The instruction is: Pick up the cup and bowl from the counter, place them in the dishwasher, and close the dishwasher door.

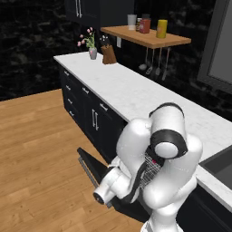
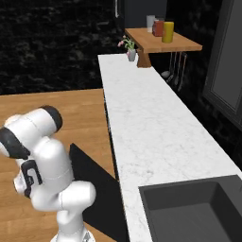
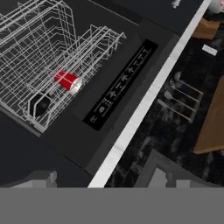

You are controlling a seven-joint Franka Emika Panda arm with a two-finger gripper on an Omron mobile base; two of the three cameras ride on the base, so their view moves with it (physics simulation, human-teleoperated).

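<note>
Jaws spread above rack (image 3: 48,52) holding cup (image 3: 67,81), bowl (image 3: 40,105).

White arm (image 1: 158,172) folded tightly on itself, upper links bent downward, wrist (image 1: 108,188) lowered and directed roughly level toward the dishwasher. In the right base view the arm (image 2: 45,160) stands hunched over its base. The gripper's fingers are parted.
</note>
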